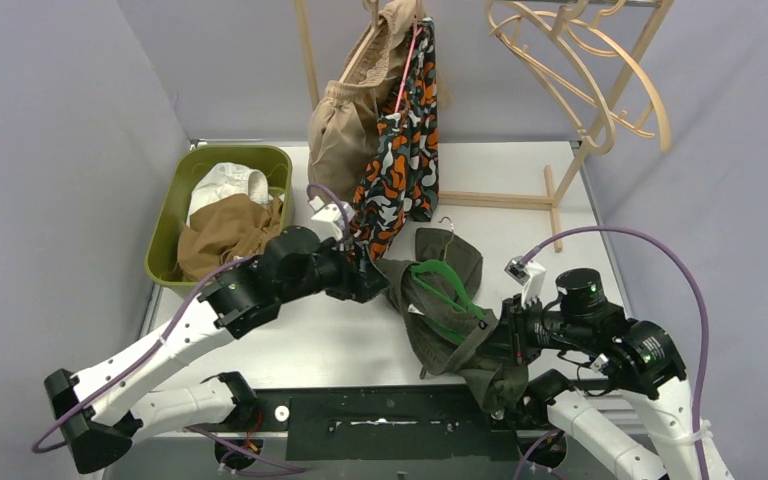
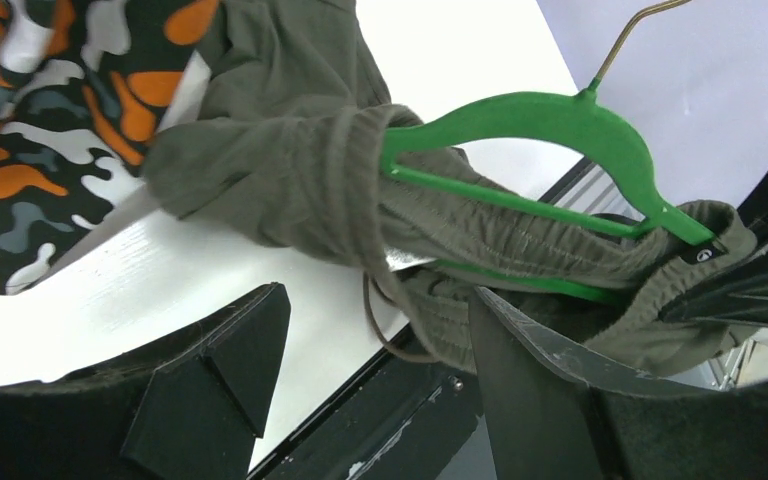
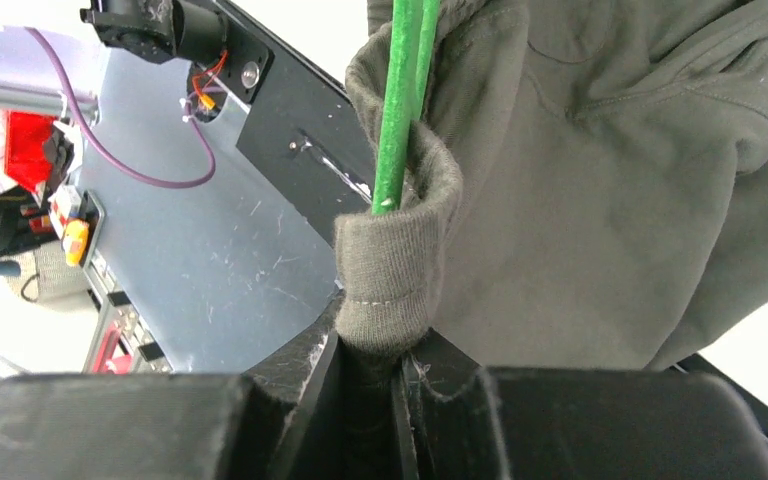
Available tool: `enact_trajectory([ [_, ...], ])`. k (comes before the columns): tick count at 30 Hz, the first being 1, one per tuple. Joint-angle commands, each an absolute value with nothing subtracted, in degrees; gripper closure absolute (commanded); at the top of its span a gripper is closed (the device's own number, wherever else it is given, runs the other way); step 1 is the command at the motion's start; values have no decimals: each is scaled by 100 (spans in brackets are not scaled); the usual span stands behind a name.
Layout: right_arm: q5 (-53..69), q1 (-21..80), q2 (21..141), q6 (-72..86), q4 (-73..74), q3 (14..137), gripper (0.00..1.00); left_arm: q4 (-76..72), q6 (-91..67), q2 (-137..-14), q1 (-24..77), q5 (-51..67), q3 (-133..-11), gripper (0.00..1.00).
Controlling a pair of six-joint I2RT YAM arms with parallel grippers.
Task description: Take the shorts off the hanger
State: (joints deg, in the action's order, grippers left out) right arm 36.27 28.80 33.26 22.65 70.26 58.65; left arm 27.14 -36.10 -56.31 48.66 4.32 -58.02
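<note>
Olive shorts (image 1: 450,335) were held up over the table (image 1: 330,345), with their waistband on a green hanger (image 1: 447,287). The right gripper (image 3: 365,360) was clamped on a fold of that waistband beside the hanger's tip. The left gripper (image 2: 370,340), jaws apart, sat at the bunched other end. Camo shorts (image 1: 400,160) hung just past its 12 o'clock, crowding it, with beige shorts (image 1: 342,130) beside them. At 10 o'clock a bin (image 1: 173,195) held white shorts (image 1: 225,183) and brown shorts (image 1: 222,232). Wooden hangers (image 1: 600,105) hung at 2 o'clock.
</note>
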Motion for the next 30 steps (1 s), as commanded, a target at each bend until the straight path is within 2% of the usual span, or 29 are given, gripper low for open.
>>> enact_trajectory([
  [1, 4229, 2843, 3630, 1555, 6474, 6110, 100, 1877, -3959, -5967, 5398, -688, -5899, 34],
  [7, 4967, 2846, 4046, 1151, 6086, 6383, 100, 1869, -4121, -6386, 5613, -1049, -5855, 34],
  [13, 5393, 2849, 3960, 944, 6005, 6456, 100, 2339, -4299, -6519, 5703, -1734, -5836, 36],
  [18, 5389, 2848, 3866, 939, 6087, 6441, 100, 2624, -4377, -6403, 5704, -2192, -5738, 57],
  [20, 5396, 2853, 3867, 953, 6084, 6354, 100, 2789, -4425, -6373, 5694, -2337, -5699, 63],
  [22, 5466, 2848, 3838, 1089, 5842, 6184, 100, 3012, -4472, -6387, 5685, -2492, -5687, 78],
  [26, 5415, 2852, 3806, 1334, 5493, 5839, 100, 3337, -4564, -6472, 5687, -2671, -5567, 100],
  [30, 4932, 2850, 4044, 1446, 5452, 5429, 94, 3083, -4662, -6395, 5680, -2520, -5144, 100],
])
